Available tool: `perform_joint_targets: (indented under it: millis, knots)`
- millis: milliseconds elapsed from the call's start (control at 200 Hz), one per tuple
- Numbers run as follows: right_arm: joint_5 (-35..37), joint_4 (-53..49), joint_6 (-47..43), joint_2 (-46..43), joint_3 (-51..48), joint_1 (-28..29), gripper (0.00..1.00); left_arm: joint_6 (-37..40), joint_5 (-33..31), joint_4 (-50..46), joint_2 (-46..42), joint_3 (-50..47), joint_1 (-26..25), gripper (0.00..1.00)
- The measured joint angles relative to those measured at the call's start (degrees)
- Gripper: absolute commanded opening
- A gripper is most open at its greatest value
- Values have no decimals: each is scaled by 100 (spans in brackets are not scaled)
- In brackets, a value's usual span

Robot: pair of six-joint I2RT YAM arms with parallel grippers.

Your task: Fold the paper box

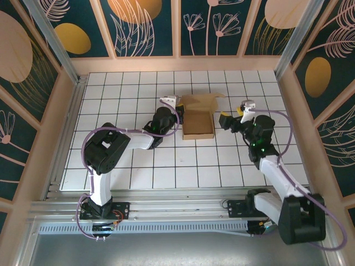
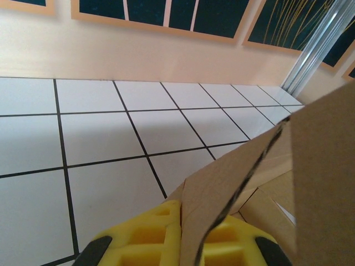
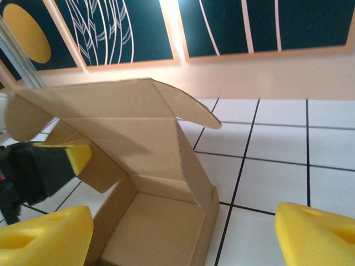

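Clamps a creased wall of the brown corrugated paper box between left fingers. Holds right fingers released beside the raised, round-cornered flap, over white gridded surface.

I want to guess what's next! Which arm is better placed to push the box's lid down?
Probably right: the right claw is open beside the paper box, facing the raised lid. The left claw is shut on a side wall.

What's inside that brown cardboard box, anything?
Nothing loose: the paper box shows a bare cardboard floor. The left gripper pinches cardboard at its left side. The raised lid stands up from the back, leaving that strip in view.
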Motion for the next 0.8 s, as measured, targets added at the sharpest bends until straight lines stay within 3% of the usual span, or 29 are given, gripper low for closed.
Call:
perform_joint_targets:
  millis: [130, 260, 465, 801]
  knots:
    - [-881, 11, -37, 1154, 540, -127, 65, -4, 111, -111, 0, 92, 0, 4]
    - [-1394, 282, 111, 1727, 756, -186, 50, -11, 199, -214, 0, 151, -11, 4]
    - [-1303, 769, 280, 2168, 887, -201, 43, -9, 240, -260, 0, 173, -20, 4]
    - [-1165, 1259, 448, 2702, 1008, -192, 19, -31, 278, -382, 0, 254, -20, 4]
